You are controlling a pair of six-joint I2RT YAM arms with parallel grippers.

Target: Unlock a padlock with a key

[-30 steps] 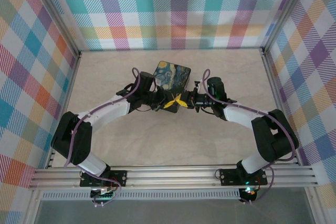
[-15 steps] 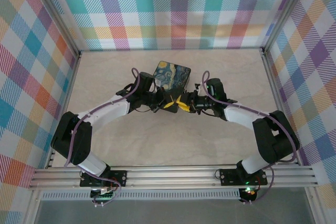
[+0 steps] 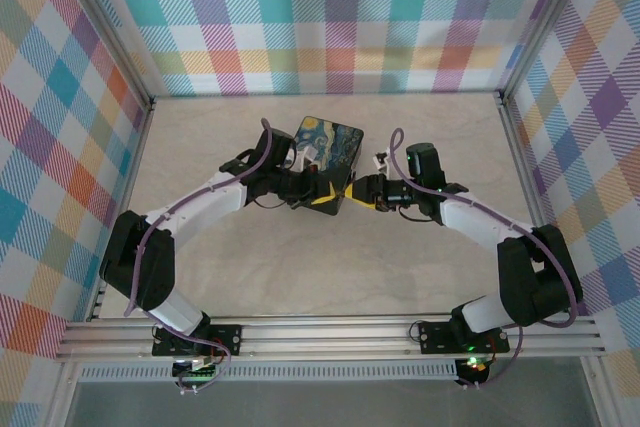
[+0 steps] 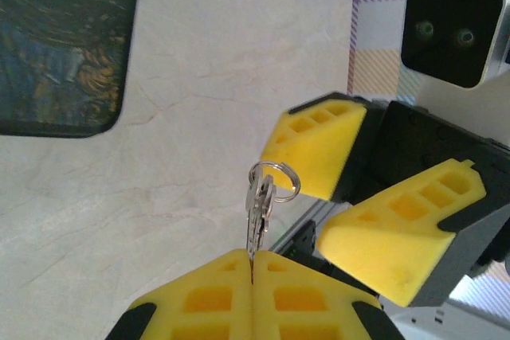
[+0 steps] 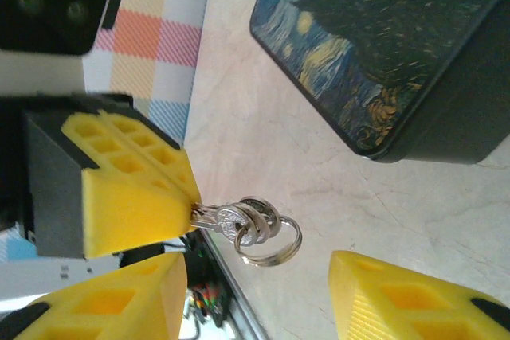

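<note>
Left fingers (image 4: 251, 272) pressed fully together on the blade of the key (image 4: 256, 216), held over the surface (image 4: 159, 165), with the key's ring (image 4: 275, 179) sticking out past the tips toward the other arm. Printed box (image 3: 330, 145) sits on the surface just behind where both arms meet, night-sky lid on, inside not visible so contents can't be told. Right fingers (image 4: 374, 232) are spread about halfway, gripping nothing, with the ring just in front of their gap.
</note>
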